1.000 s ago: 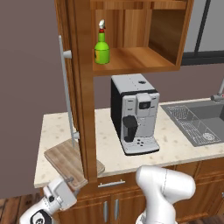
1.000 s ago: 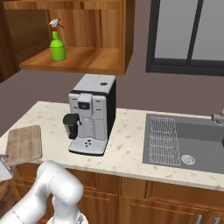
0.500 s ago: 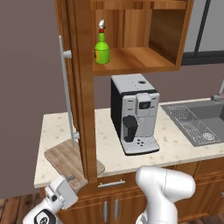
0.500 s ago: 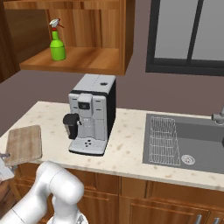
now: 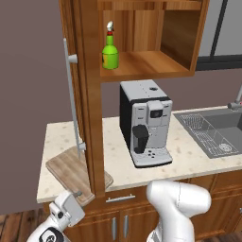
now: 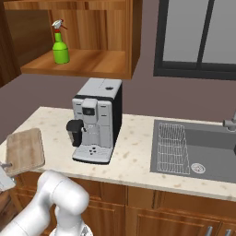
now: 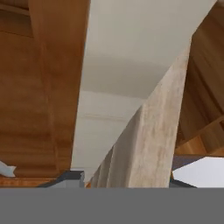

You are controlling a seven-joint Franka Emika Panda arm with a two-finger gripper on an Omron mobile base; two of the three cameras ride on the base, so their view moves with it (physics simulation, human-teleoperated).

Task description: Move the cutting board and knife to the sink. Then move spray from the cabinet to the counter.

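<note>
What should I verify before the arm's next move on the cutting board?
1. Cutting board on the counter, overhanging the front edge: ok.
2. Claw shut on the board: ok; the wrist sits low at the board's front corner.
3. Knife located: cannot tell.
4. Sink free to receive the board: ok, only the wire rack inside.
5. Coffee machine stands between board and sink: not ok, route around.
6. Spray upright on the cabinet shelf: ok.
</note>
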